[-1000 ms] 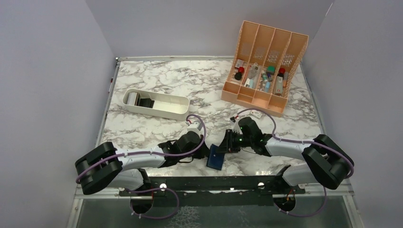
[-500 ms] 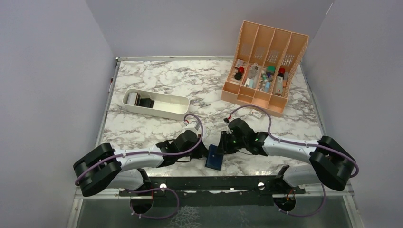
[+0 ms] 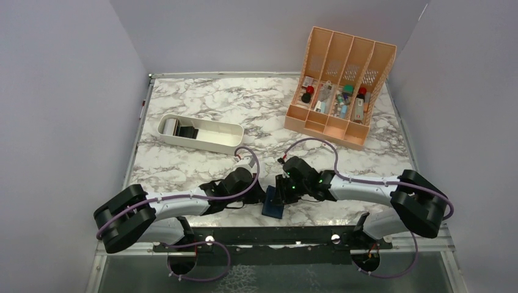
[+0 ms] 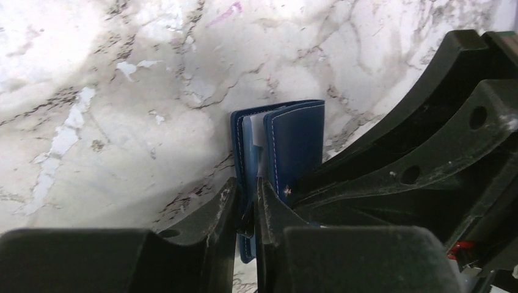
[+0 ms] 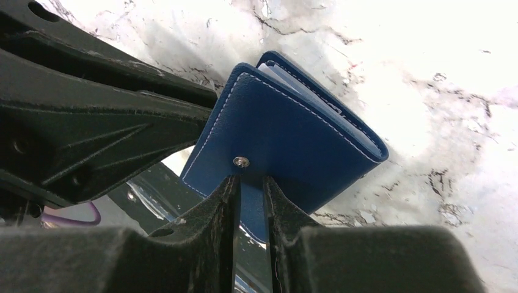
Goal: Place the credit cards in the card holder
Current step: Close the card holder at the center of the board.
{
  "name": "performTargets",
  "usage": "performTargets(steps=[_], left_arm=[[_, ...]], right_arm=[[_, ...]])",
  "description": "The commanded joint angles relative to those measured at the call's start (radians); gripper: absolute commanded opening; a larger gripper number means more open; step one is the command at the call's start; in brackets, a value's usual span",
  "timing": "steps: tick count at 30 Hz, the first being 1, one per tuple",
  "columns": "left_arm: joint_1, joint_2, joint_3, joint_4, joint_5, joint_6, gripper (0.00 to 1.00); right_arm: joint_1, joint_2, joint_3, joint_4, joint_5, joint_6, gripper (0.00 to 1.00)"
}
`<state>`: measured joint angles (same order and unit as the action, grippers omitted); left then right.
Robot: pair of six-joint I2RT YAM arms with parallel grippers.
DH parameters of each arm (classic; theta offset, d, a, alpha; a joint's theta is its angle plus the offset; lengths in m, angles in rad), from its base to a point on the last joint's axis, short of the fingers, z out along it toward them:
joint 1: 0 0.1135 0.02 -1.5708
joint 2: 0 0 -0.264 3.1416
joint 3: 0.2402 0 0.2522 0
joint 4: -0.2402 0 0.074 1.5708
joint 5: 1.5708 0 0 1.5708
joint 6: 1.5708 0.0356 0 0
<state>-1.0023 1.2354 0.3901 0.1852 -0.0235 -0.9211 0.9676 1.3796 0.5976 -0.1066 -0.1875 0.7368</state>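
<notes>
The card holder [image 3: 273, 204], a navy folding case with white stitching, stands on edge near the table's front edge between both grippers. My left gripper [image 4: 247, 206] is shut on the edge of one cover [image 4: 299, 146]. My right gripper [image 5: 251, 201] is part open over the snap tab just below the metal snap [image 5: 241, 162] of the card holder [image 5: 293, 134]. Pale flat layers [image 4: 255, 131] show between the covers; I cannot tell whether they are credit cards or pockets. The right gripper's black fingers [image 4: 427, 140] fill the right of the left wrist view.
A white oblong tray [image 3: 220, 135] with a grey and a dark item at its left end sits at the left middle. An orange slotted organizer [image 3: 339, 79] with small bottles stands at the back right. The black base rail [image 3: 275, 235] runs just in front of the holder.
My right arm has swung left, bringing its gripper closer to the left one. The card holder has shifted slightly left with it and looks more folded.
</notes>
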Motion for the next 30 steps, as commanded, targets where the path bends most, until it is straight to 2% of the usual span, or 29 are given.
performTargets(steps=[1,7,12,20,24,30], left_arm=[[0.002,-0.053,0.005,0.016,0.03,-0.016,0.21],[0.006,-0.135,-0.025,0.039,0.061,-0.034,0.33],[0.008,-0.15,-0.056,0.071,0.095,-0.049,0.37],[0.008,-0.187,-0.031,-0.115,-0.016,0.008,0.41],[0.008,-0.176,0.015,-0.181,-0.014,0.076,0.46],[0.008,-0.153,0.057,-0.245,-0.026,0.092,0.45]], right_arm=[[0.019,0.077,0.021,-0.058,0.089,0.004,0.25],[0.023,0.036,-0.001,-0.073,0.134,0.008,0.24],[0.023,0.059,0.003,-0.056,0.113,0.006,0.24],[0.023,0.066,0.017,-0.055,0.106,-0.001,0.24],[0.023,0.064,0.013,-0.051,0.106,-0.001,0.24],[0.022,0.063,0.014,-0.048,0.104,-0.001,0.23]])
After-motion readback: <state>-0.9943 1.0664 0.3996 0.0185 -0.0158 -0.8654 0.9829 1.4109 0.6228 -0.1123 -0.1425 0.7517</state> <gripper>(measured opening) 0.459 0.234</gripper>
